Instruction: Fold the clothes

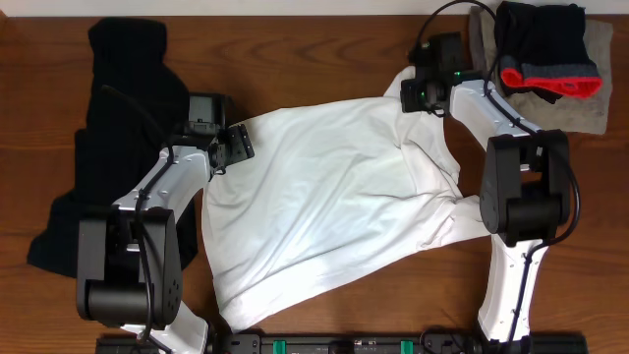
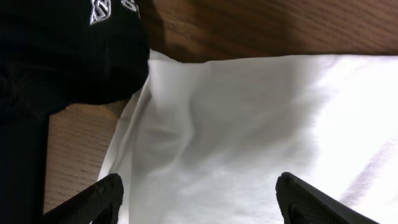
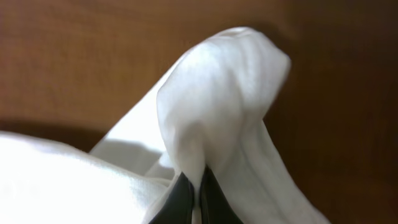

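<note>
A large white T-shirt lies spread across the middle of the table. My right gripper is at its far right corner, shut on a pinched fold of the white T-shirt, which bunches up above the fingertips. My left gripper hovers at the shirt's far left edge, open, its two fingers wide apart over white T-shirt cloth with nothing between them. A black hooded garment with a small white logo lies on the left, touching the shirt's edge.
A stack of folded clothes, black and red on grey, sits at the far right corner. Bare wooden table shows along the far side. The arm bases stand at the near edge.
</note>
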Tool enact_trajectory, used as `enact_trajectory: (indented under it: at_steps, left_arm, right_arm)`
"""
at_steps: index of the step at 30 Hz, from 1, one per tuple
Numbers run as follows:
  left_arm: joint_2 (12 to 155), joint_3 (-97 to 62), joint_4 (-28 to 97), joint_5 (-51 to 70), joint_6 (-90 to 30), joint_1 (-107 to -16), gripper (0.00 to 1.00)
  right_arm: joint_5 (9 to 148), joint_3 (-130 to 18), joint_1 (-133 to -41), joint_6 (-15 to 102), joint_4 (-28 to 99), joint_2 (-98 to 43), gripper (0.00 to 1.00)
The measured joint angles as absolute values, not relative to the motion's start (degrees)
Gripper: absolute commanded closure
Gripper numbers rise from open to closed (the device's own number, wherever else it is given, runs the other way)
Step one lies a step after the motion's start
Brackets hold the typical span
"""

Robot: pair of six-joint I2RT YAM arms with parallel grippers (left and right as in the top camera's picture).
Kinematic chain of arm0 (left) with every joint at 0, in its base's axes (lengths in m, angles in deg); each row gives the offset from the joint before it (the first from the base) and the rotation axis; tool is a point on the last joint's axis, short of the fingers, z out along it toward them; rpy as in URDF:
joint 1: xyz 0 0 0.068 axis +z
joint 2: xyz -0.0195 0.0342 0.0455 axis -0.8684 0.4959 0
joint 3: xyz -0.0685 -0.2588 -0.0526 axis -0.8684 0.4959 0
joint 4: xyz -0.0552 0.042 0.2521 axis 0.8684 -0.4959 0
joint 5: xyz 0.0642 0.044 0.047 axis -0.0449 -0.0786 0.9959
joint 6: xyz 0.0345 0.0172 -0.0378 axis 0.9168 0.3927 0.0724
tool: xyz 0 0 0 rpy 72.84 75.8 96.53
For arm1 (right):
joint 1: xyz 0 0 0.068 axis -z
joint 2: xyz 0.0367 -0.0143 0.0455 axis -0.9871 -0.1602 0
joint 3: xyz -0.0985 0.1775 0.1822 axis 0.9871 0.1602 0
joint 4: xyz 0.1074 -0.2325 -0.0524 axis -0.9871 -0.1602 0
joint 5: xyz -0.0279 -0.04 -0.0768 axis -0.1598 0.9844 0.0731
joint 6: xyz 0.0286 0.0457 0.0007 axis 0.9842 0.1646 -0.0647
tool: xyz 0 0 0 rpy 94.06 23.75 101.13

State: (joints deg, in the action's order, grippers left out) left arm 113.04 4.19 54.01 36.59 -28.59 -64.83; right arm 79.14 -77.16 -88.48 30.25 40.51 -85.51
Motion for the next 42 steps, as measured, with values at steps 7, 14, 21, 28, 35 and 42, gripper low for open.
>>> enact_trajectory:
  at_steps: [7,14,21,28,35,42]
  left_arm:
    - [113.04,4.19,52.86,36.98,-28.57,-64.83,0.2]
    - [113.04,4.19,51.89,37.0,-28.59,-64.83,0.2]
    - [113.04,4.19,51.61,37.0,-28.59,-64.83,0.2]
    - [113.04,4.19,51.61,37.0,-28.59,-64.83,0.2]
    - [113.04,4.19,51.59,37.0,-28.59,-64.83,0.2]
    - [113.04,4.19,51.59,37.0,-28.59,-64.83,0.2]
  right_arm:
    - [79.91,-82.75,-88.48,30.47,23.46,-79.2,0.99]
    - [78.99,-84.33,-89.14,30.88,7.17,-72.46,0.99]
    - [76.93,-74.65,-94.93,28.04,4.92,-73.14,0.95]
    - [76.5,-70.12,-104.2,20.41,5.45,-73.95,0.75]
    - [75.58,-70.38,-107.28,16.31,4.86,-73.95,0.58]
    - [75.51,-76.26,-105.31,19.43,4.35,-73.05,0.39]
